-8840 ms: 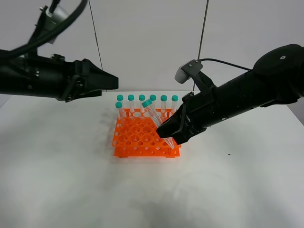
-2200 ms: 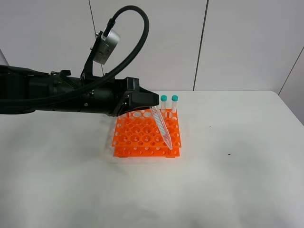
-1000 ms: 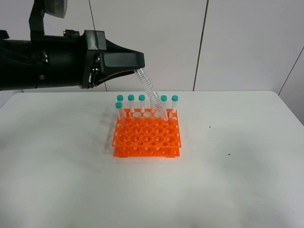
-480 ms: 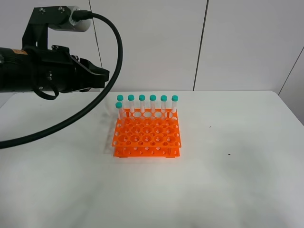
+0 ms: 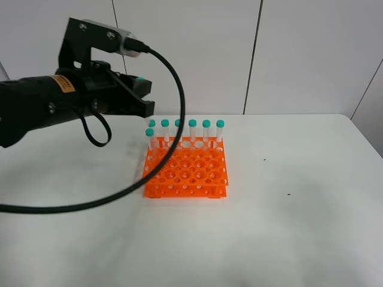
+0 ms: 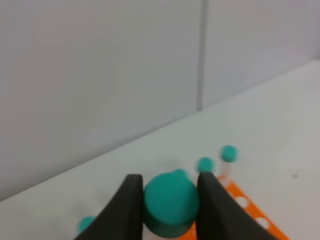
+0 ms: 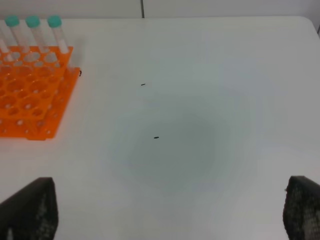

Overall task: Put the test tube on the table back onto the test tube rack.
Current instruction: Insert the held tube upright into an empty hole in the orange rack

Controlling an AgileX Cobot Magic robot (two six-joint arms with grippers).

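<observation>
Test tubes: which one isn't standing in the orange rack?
The test tube pinched by its green cap in the left claw, held up in the air. All the other tubes stand upright in the orange rack.

black arm [image 5: 30,113] with orange label [image 5: 62,84], silver camera [image 5: 128,43], thick looping black cable [image 5: 182,110] and dark left end effector [image 6: 169,180].

One test tube rack [image 5: 185,173], orange, was recorded. Seven capped test tubes [image 5: 206,133] stood in it: six along the back row, one in the next row. One further test tube [image 6: 170,202], only its teal cap showing, sat between two fingers [image 6: 127,210]. Two more fingers [image 7: 30,210] appeared in the right wrist view. One worktop [image 5: 299,227] carried two dark specks [image 7: 156,137].
</observation>
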